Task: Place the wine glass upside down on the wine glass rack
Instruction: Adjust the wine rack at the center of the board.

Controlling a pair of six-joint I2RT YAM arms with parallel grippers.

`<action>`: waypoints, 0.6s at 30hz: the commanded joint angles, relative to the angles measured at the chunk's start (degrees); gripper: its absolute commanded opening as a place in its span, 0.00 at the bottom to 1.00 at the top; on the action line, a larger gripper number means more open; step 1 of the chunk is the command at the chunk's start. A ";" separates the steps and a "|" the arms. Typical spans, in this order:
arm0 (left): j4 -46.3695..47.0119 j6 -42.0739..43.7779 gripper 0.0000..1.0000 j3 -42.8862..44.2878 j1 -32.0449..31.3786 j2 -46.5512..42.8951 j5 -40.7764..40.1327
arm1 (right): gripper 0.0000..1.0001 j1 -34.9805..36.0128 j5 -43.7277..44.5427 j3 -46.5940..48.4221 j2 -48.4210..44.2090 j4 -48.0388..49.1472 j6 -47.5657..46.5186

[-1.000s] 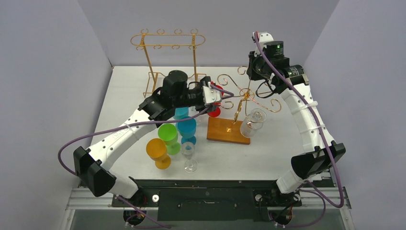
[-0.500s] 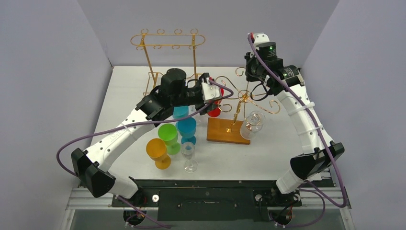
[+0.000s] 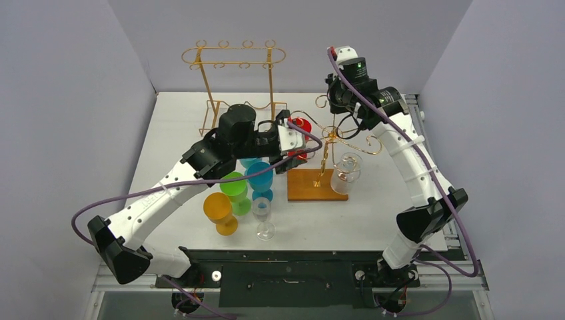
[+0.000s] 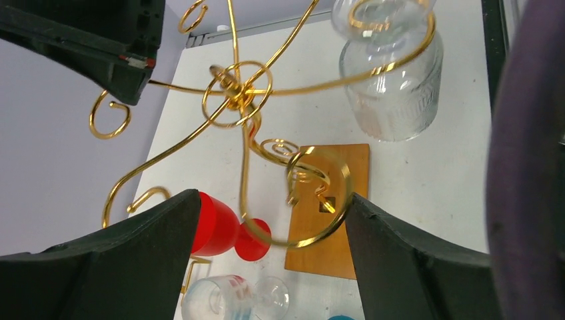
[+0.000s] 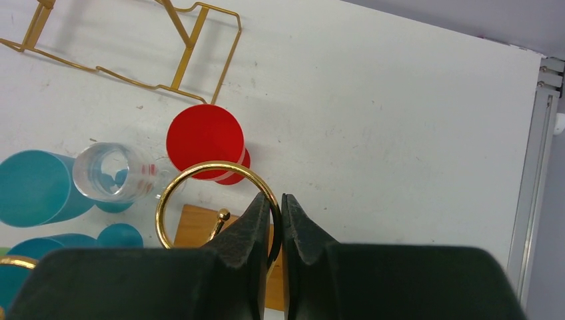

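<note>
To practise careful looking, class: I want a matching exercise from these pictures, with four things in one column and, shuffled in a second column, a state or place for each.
Column one
1. left gripper
2. right gripper
3. clear ribbed glass
4. orange plastic goblet

Column two
A. stands on the table beside the green plastic goblet
B. jaws apart, holding nothing
C. hangs from a curled arm of the gold wire rack
D. shut on a ring of that rack

Pairs: 1-B, 2-D, 3-C, 4-A

Wine glass rack (image 3: 313, 187) right of cups (image 3: 260, 178)
</note>
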 commanded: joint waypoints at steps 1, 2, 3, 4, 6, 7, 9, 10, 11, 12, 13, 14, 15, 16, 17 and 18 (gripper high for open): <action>-0.55 -0.56 0.77 -1.50 -1.21 -3.71 1.51 | 0.00 0.88 2.96 4.33 0.58 5.88 1.71; -0.99 -0.03 0.78 -2.02 -1.24 -4.13 1.42 | 0.00 0.96 3.02 4.39 0.64 5.88 1.73; -1.32 0.67 0.79 -2.76 -1.31 -4.58 1.17 | 0.00 0.98 3.09 4.37 0.68 5.97 1.82; -0.74 0.78 0.79 -3.49 -1.33 -5.05 0.84 | 0.00 1.03 3.03 4.35 0.67 6.07 1.86; 0.76 0.28 0.80 -4.22 -1.70 -5.38 -0.24 | 0.00 1.14 3.06 4.35 0.72 6.28 2.00; 1.42 -0.14 0.80 -4.04 -1.91 -5.24 -0.69 | 0.00 1.20 3.15 4.35 0.76 6.34 2.01; 2.84 -0.76 0.80 -3.35 -2.12 -4.43 -2.35 | 0.00 1.25 3.50 4.36 0.70 6.31 2.03; 3.70 -1.20 0.78 -2.86 -2.14 -3.77 -3.39 | 0.00 1.25 3.81 4.31 0.53 6.24 2.09; 4.66 -1.85 0.77 -2.11 -2.19 -3.10 -4.76 | 0.00 1.25 4.13 4.22 0.46 6.28 2.04; 5.43 -2.52 0.75 -1.24 -2.17 -1.94 -6.05 | 0.00 1.25 4.33 3.99 0.26 6.32 2.09; 5.84 -2.87 0.73 -0.31 -2.14 -1.11 -7.13 | 0.00 1.25 4.57 3.71 -0.06 6.40 1.98; 5.71 -2.92 0.71 0.66 -2.15 -0.25 -7.88 | 0.00 1.19 4.90 3.44 -0.30 6.45 1.92; 5.37 -2.63 0.69 1.37 -2.13 0.43 -8.31 | 0.00 1.06 5.12 3.20 -0.62 6.55 1.83; 5.05 -2.24 0.67 1.93 -2.19 1.09 -8.81 | 0.00 0.89 5.33 2.75 -0.91 6.69 1.83; 4.96 -2.15 0.63 2.37 -2.16 1.58 -9.34 | 0.00 0.68 5.58 2.34 -1.38 6.90 1.81; 4.79 -2.22 0.61 2.81 -2.17 2.19 -9.79 | 0.00 0.45 5.72 1.88 -1.81 7.09 1.77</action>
